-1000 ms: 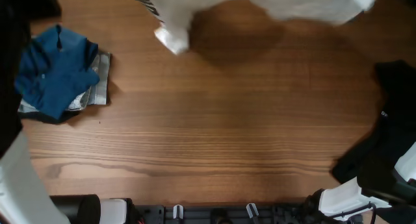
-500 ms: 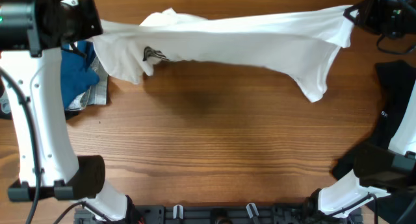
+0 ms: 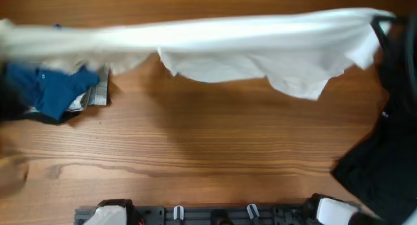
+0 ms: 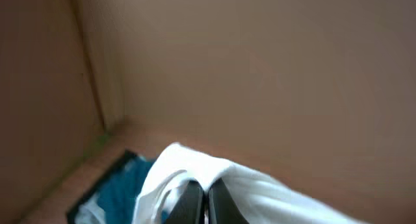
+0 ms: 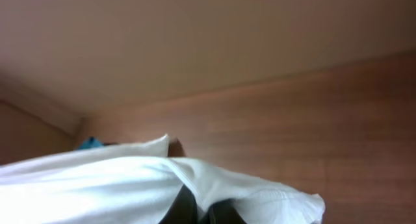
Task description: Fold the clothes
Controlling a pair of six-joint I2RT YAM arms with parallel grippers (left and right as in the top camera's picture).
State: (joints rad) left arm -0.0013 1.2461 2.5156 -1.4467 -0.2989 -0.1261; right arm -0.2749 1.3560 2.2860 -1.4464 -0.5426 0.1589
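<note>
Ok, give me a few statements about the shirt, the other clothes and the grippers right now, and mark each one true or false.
1. The white shirt hangs stretched above the table between the left gripper and the right gripper. True.
2. The blue garment lies on the table's right side. False: it lies on the left, on a grey folded cloth.
3. The left gripper is open. False: it is shut on the white shirt.
4. A black garment lies at the table's right edge. True.
</note>
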